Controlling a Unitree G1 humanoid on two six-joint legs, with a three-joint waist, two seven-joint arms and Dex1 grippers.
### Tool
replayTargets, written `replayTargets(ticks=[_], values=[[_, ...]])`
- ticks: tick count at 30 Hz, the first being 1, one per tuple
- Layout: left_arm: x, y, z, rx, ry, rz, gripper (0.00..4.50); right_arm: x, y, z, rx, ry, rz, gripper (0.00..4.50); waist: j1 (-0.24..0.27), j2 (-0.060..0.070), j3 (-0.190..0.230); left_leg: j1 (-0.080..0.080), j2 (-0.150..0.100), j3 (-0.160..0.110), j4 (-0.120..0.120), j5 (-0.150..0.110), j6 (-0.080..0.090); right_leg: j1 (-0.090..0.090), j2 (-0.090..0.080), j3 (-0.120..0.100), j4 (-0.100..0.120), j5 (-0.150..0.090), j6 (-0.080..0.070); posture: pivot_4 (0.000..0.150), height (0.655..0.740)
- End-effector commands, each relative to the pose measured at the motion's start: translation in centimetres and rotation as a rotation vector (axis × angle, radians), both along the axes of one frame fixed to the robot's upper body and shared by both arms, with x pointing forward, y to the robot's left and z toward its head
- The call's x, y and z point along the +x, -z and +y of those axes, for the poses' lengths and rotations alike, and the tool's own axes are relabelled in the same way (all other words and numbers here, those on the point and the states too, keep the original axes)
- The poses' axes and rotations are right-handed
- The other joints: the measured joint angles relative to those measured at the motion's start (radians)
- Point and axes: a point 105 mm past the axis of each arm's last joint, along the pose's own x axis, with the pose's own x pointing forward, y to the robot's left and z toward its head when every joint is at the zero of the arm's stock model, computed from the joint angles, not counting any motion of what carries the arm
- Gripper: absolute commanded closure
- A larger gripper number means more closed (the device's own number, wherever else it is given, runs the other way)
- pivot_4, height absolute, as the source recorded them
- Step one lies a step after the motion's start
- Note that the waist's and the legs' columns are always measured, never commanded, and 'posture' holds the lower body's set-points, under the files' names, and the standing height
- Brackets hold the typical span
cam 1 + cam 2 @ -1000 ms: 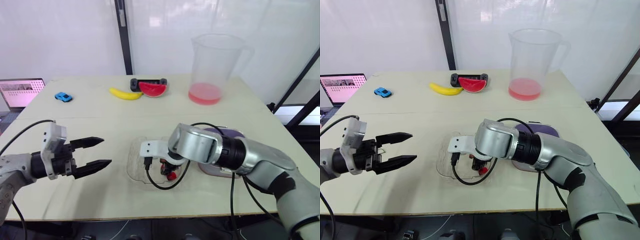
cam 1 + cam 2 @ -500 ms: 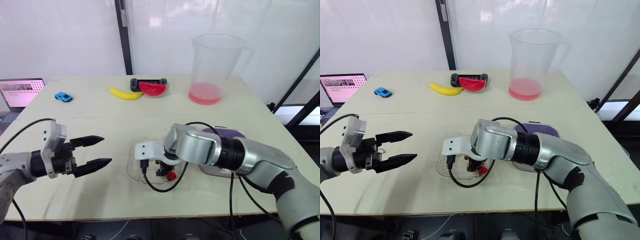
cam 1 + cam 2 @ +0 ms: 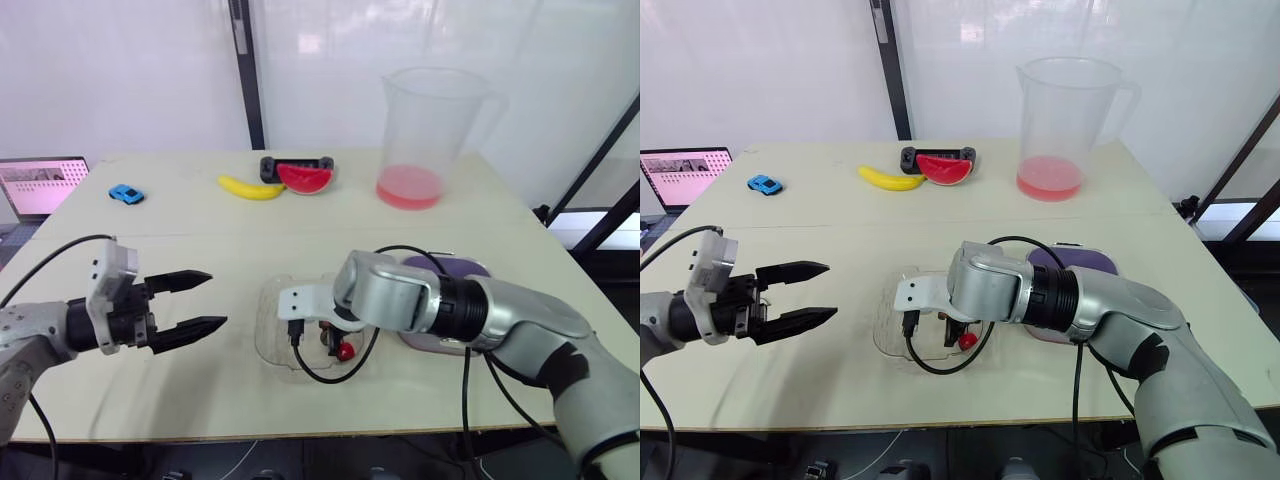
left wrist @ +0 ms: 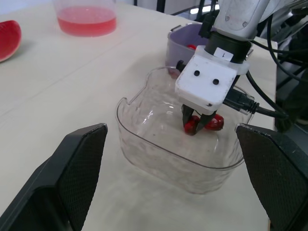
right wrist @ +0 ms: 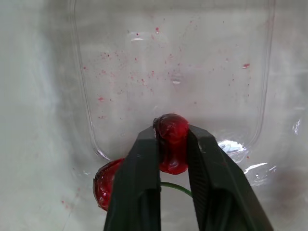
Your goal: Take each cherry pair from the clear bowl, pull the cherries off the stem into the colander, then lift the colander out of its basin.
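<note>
I see a pale beige table (image 3: 200, 220) in front of white curtained walls. At upper left sit a laptop (image 3: 40, 185) and a blue toy car (image 3: 126, 194); a banana (image 3: 250, 187), a watermelon slice (image 3: 305, 177) and a pitcher (image 3: 430, 135) line the top. Since half a second ago, the right gripper (image 4: 199, 122) has shifted slightly rightward; the left gripper (image 3: 217, 297), fingers spread apart, has barely moved. The cherry pair (image 5: 169, 154) is at centre, inside the clear bowl (image 4: 139, 139). It is glossy dark red, one cherry pinched between the right fingers, the other beside them on a thin green stem. The purple basin (image 3: 455, 268) lies just right.
</note>
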Motion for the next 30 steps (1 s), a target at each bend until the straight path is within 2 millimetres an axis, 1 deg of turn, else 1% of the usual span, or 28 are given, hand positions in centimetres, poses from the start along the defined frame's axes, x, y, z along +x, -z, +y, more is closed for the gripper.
replayTargets(ticks=[1, 5, 8, 10, 12, 14, 15, 16, 18, 20, 22, 25, 28, 30], values=[[-0.1, -1.0, 0.0, 0.016, 0.000, -0.034, 0.00, -0.2, -1.2, 1.5, 0.051, -0.063, -0.034, 4.11, 0.000, 0.000, 0.000, 0.000, 0.000, 0.000, 0.000, 0.000, 0.000, 0.000, 0.000, 0.000, 0.000, 0.000, 0.000, 0.150, 0.7400], [-0.2, -1.1, 0.1, 0.017, -0.004, -0.034, 0.00, -0.6, -1.9, 3.2, 0.089, -0.154, -0.057, 4.11, 0.000, 0.000, 0.000, 0.000, 0.000, 0.000, 0.000, 0.000, 0.000, 0.000, 0.000, 0.000, 0.000, 0.000, 0.000, 0.150, 0.7400], [-0.2, -1.1, 0.1, 0.018, -0.006, -0.034, 0.00, -0.8, -2.0, 4.2, 0.081, -0.261, -0.097, 4.11, 0.000, 0.000, 0.000, 0.000, 0.000, 0.000, 0.000, 0.000, 0.000, 0.000, 0.000, 0.000, 0.000, 0.000, 0.000, 0.150, 0.7400], [-0.2, -1.2, 0.1, 0.019, -0.006, -0.034, 0.00, -0.7, -2.0, 4.7, 0.066, -0.329, -0.137, 4.11, 0.001, 0.000, 0.000, 0.000, 0.000, 0.000, 0.000, 0.000, 0.000, 0.000, 0.000, 0.000, 0.000, 0.000, 0.000, 0.150, 0.7400], [-0.1, -1.2, 0.0, 0.020, -0.005, -0.034, 0.00, -0.3, -2.2, 4.6, 0.030, -0.365, -0.173, 4.11, 0.000, 0.000, 0.000, 0.000, 0.000, 0.000, 0.000, 0.000, 0.000, 0.000, 0.000, 0.000, 0.000, 0.000, 0.000, 0.150, 0.7400], [-0.1, -1.2, 0.0, 0.021, -0.004, -0.035, 0.00, -0.4, -2.4, 4.8, 0.038, -0.383, -0.170, 3.21, 0.000, 0.000, 0.000, 0.000, 0.000, 0.000, 0.000, 0.000, 0.000, 0.000, 0.000, 0.000, 0.000, 0.000, 0.000, 0.150, 0.7400], [0.0, -1.2, 0.0, 0.020, -0.003, -0.035, 0.00, -0.5, -2.7, 5.0, 0.050, -0.392, -0.165, 2.86, 0.000, 0.000, 0.000, 0.000, 0.000, 0.000, 0.000, 0.000, 0.000, 0.000, 0.000, 0.000, 0.000, 0.000, 0.000, 0.150, 0.7400], [0.0, -1.2, -0.1, 0.017, -0.004, -0.032, 0.00, -0.6, -3.0, 5.1, 0.060, -0.404, -0.168, 2.36, 0.000, 0.000, 0.000, 0.000, 0.000, 0.000, 0.000, 0.000, 0.000, 0.000, 0.000, 0.000, 0.000, 0.000, 0.000, 0.150, 0.7400], [0.1, -1.2, -0.1, 0.014, 0.000, -0.022, 0.00, -0.6, -3.5, 4.9, 0.077, -0.412, -0.168, 1.27, 0.000, 0.000, 0.000, 0.000, 0.000, 0.000, 0.000, 0.000, 0.000, 0.000, 0.000, 0.000, 0.000, 0.000, 0.000, 0.150, 0.7400], [0.1, -1.3, -0.1, 0.018, 0.007, -0.019, 0.00, -0.7, -4.1, 4.2, 0.095, -0.392, -0.141, 0.39, 0.001, 0.000, 0.000, 0.000, 0.000, 0.000, 0.000, 0.000, 0.000, 0.000, 0.000, 0.000, 0.000, 0.000, 0.000, 0.150, 0.7400], [0.2, -1.5, 0.0, 0.023, 0.009, -0.020, 0.00, -1.0, -5.0, 3.5, 0.149, -0.322, -0.076, 0.39, 0.002, 0.000, 0.000, 0.000, 0.000, 0.000, 0.000, 0.000, 0.000, 0.000, 0.000, 0.000, 0.000, 0.000, 0.000, 0.150, 0.7400], [0.2, -1.7, 0.2, 0.028, 0.012, -0.021, 0.00, -1.3, -5.8, 2.8, 0.203, -0.220, -0.016, 0.39, 0.001, 0.000, 0.000, 0.000, 0.000, 0.000, 0.000, 0.000, 0.000, 0.000, 0.001, 0.000, 0.000, 0.000, 0.000, 0.150, 0.7400], [0.3, -1.6, 0.2, 0.033, 0.021, -0.016, 0.00, -1.1, -4.9, 1.6, 0.206, -0.090, 0.017, 0.39, 0.000, 0.000, 0.000, 0.000, 0.000, 0.000, 0.000, 0.000, 0.000, 0.000, 0.002, 0.000, 0.000, 0.000, 0.000, 0.150, 0.7400], [0.4, -1.5, 0.0, 0.032, 0.028, -0.014, 0.00, -0.9, -4.0, 1.3, 0.196, -0.032, 0.025, 0.39, 0.000, 0.000, 0.000, 0.000, 0.000, 0.000, 0.000, 0.000, 0.000, 0.000, 0.001, 0.000, 0.000, 0.000, 0.000, 0.150, 0.7400]])
